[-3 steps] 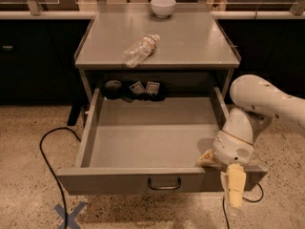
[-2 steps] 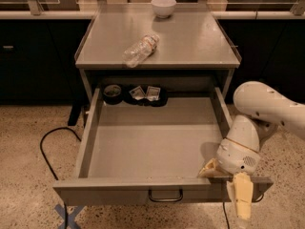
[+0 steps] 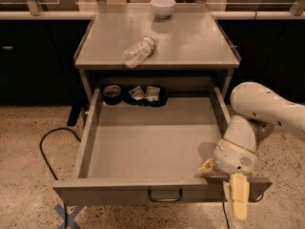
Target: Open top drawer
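Top drawer of the grey bench, standing far out toward the camera with its floor exposed and small dark items at the rear. The tool sits at the right end of the front panel, well to the side of the centre handle. It is spread, not pressed together.

Hazards, as judged:
- **Racking:** any further pull from this corner is off-centre and could skew the drawer in its runners.
- **Overtravel:** little travel appears to remain, so more force could strain the stops.
- **Slip:** contact on a thin edge could let go suddenly.
- **Jolt:** a jolt could roll the bottle, lying on its side, off the bench top.
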